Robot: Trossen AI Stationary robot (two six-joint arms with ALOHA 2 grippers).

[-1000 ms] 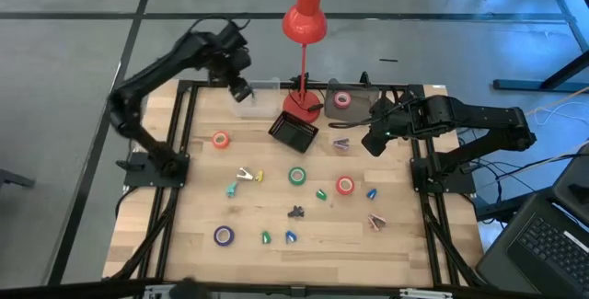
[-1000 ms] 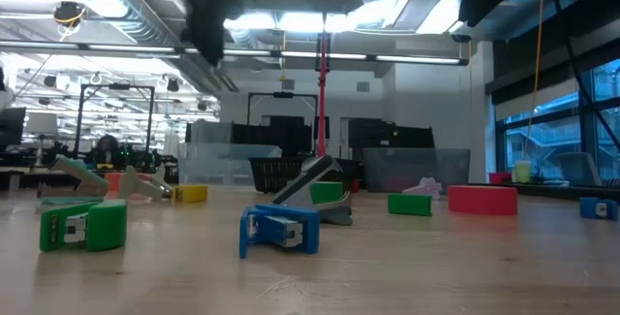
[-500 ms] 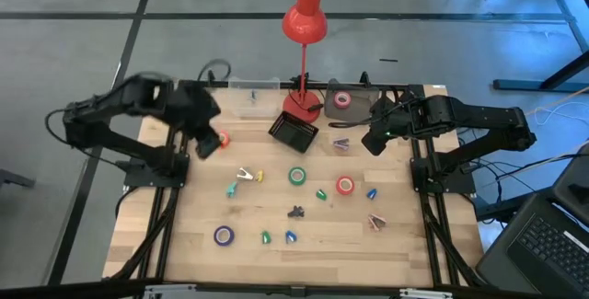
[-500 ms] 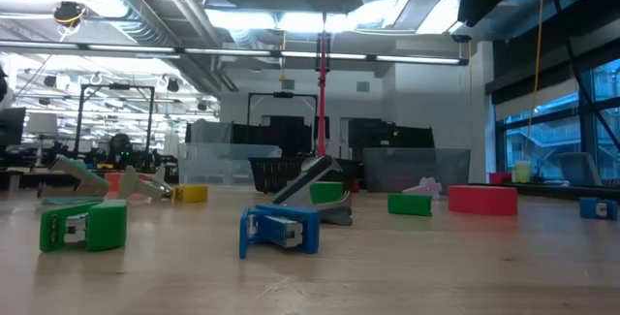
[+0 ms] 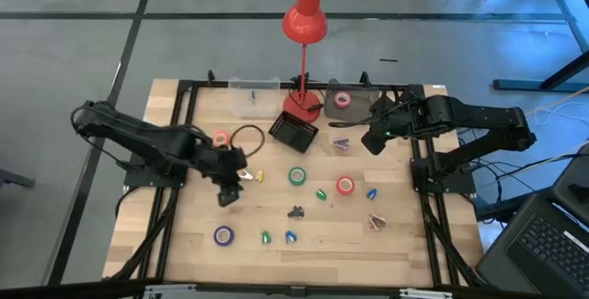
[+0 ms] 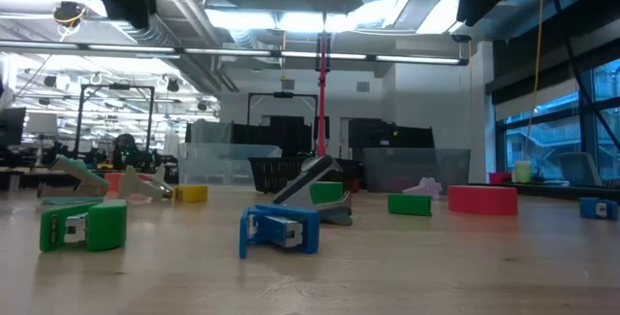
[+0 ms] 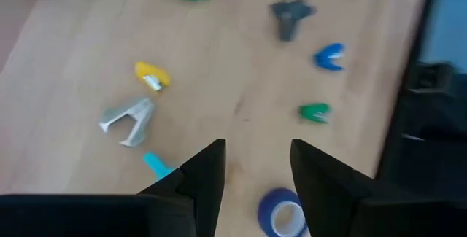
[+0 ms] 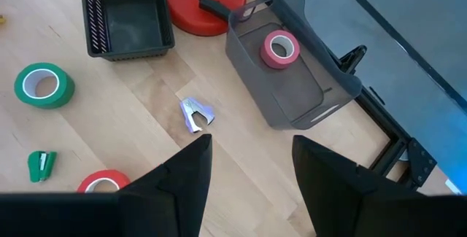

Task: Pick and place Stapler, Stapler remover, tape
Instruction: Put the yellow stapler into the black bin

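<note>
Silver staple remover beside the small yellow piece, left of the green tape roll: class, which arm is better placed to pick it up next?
Left. The left gripper hangs open right beside the silver staple remover. The right gripper waits at the far side, near the grey bin.

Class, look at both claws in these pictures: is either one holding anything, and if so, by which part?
Nothing is held. The left claw is open above the table with bare wood between its fingers; the right claw is also open and empty, near the grey bin.
</note>
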